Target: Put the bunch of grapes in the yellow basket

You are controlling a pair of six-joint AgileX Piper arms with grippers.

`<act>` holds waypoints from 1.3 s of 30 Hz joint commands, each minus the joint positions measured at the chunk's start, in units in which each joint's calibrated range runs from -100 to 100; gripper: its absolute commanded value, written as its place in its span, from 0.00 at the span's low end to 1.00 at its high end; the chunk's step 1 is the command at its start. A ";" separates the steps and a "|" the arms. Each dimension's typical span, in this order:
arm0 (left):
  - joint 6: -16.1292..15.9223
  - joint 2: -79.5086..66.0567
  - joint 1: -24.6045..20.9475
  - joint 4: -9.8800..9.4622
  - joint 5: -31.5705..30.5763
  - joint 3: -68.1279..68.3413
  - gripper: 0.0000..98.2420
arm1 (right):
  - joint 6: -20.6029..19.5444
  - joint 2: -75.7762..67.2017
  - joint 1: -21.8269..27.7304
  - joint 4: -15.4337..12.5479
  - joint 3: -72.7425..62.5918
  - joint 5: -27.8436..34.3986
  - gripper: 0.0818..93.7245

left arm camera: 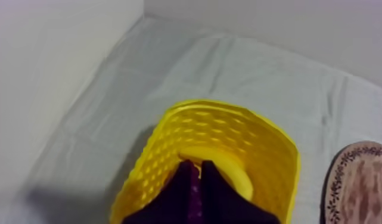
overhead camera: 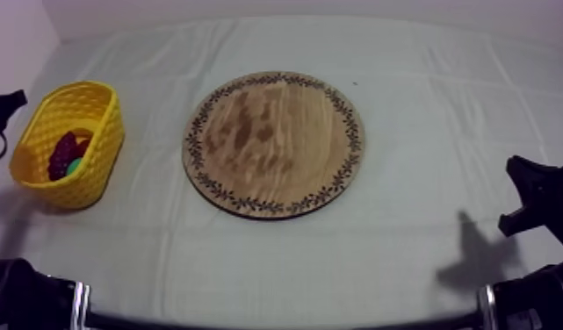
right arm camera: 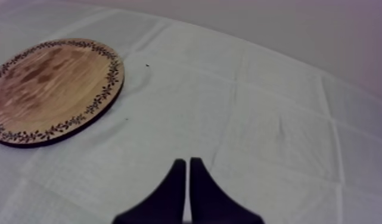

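- The cloth (overhead camera: 425,105) over the table is creased, so a nudged basket may catch on it and tip rather than slide.
- The board (overhead camera: 274,145) sits bare at the centre, well apart from everything else.
- The basket (overhead camera: 102,167) stands near my left edge. It looks light, and an arm swinging away carelessly could clip its rim and topple it.
- My left gripper (left arm camera: 195,179) hangs high, off the basket's left side, fingers together on nothing.
- My right gripper (right arm camera: 187,173) rests over bare cloth, fingers together.
- The grapes (overhead camera: 63,154) lie inside the basket beside a small green thing (overhead camera: 75,165), so the task looks done. A knock could spill them.
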 commanded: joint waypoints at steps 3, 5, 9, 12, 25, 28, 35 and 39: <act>-3.23 -16.14 0.56 2.64 -2.23 8.95 0.01 | 0.10 -0.01 0.02 0.01 -0.03 0.00 0.00; -5.97 -20.05 0.36 5.09 -4.27 13.24 0.00 | 0.13 -0.01 0.02 0.01 -0.03 0.00 0.00; -10.47 -27.53 0.31 8.98 -7.44 21.37 0.00 | 0.12 -0.01 0.02 0.01 -0.03 0.00 0.00; -11.95 -32.12 0.83 10.09 -8.10 25.63 0.00 | 0.14 -0.01 0.02 0.01 -0.03 0.00 0.00; -10.86 -44.35 3.46 11.11 1.50 28.44 0.00 | 0.10 -0.01 0.02 0.01 -0.03 0.00 0.00; -10.26 -44.95 3.67 11.43 1.54 28.56 0.00 | 0.10 -0.01 0.02 0.01 -0.03 0.00 0.00; -8.64 -45.24 3.77 11.54 1.07 28.68 0.00 | 0.11 -0.01 0.02 0.01 -0.03 0.00 0.00; -8.16 -45.26 3.78 11.56 1.13 28.69 0.00 | 0.10 -0.01 0.02 0.01 -0.03 0.00 0.00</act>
